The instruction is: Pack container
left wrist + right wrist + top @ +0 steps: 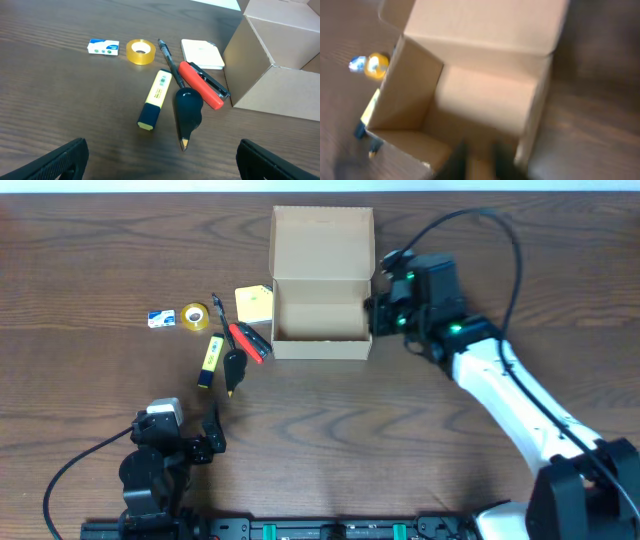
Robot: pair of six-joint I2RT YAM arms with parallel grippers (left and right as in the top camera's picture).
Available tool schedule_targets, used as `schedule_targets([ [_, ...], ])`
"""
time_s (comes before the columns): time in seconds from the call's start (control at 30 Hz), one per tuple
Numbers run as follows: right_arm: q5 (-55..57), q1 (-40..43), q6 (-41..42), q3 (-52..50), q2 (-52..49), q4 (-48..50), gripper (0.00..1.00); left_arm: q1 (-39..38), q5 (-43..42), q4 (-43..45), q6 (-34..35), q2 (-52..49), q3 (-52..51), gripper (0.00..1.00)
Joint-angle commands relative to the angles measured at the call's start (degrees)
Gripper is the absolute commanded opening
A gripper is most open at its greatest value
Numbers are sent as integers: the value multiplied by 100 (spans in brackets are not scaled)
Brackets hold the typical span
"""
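The container (pixel 322 320) is a tan cardboard box at the back middle, with its flap lid (pixel 322 235) folded open away from me. In the blurred right wrist view the container (pixel 485 100) shows only bare cardboard inside. My right gripper (pixel 376 315) is at its right wall. Its two dark fingers (pixel 460 162) stand a narrow gap apart over the inside, beside that wall, with nothing between them. My left gripper (pixel 162 165) is wide open low over the table, short of the stationery, and holds nothing.
Left of the box lie a white-blue eraser (pixel 103 47), a yellow tape roll (pixel 140 51), a black pen (pixel 167 52), a pale notepad (pixel 202 53), a red stapler (pixel 201 85), a yellow highlighter (pixel 155 99) and a dark bulbous pointed tool (pixel 187 110).
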State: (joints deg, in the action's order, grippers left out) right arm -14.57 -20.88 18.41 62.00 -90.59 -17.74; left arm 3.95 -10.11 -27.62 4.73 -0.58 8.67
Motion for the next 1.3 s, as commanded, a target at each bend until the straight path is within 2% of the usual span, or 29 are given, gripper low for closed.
schedule_targets([
  [0.0, 568, -142, 136, 4, -146, -133, 38, -24, 4, 2, 61, 37, -90, 95],
  [0.13, 844, -127, 177, 4, -140, -286, 55, -22, 4, 2, 61, 37, -90, 95],
  [0.27, 968, -127, 199, 4, -140, -389, 60, -22, 4, 2, 61, 37, -90, 95],
  [0.33, 1073, -129, 197, 4, -140, -439, 60, -22, 4, 2, 61, 37, -90, 95],
  [0.47, 1154, -129, 199, 4, -232, -481, 52, -24, 4, 2, 61, 37, -90, 95],
  [0.7, 1161, -127, 236, 4, -592, -391, 51, -22, 4, 2, 61, 37, -90, 95],
  [0.77, 1298, -127, 238, 4, -608, -361, 45, -22, 4, 2, 61, 37, -90, 95],
  [0.83, 1469, -127, 236, 4, -608, -348, 32, -24, 4, 2, 61, 37, -90, 95],
  [0.87, 1480, -127, 236, 4, -608, -350, 29, -22, 4, 2, 61, 37, -90, 95],
  [1.1, 1589, -127, 236, 4, -608, -404, 13, -22, 4, 2, 61, 37, -90, 95],
  [1.17, 1611, -127, 238, 4, -608, -448, 6, -22, 4, 2, 61, 37, -90, 95],
  [1.27, 1674, -127, 295, 4, -608, -476, 1, -22, 4, 2, 61, 37, -90, 95],
])
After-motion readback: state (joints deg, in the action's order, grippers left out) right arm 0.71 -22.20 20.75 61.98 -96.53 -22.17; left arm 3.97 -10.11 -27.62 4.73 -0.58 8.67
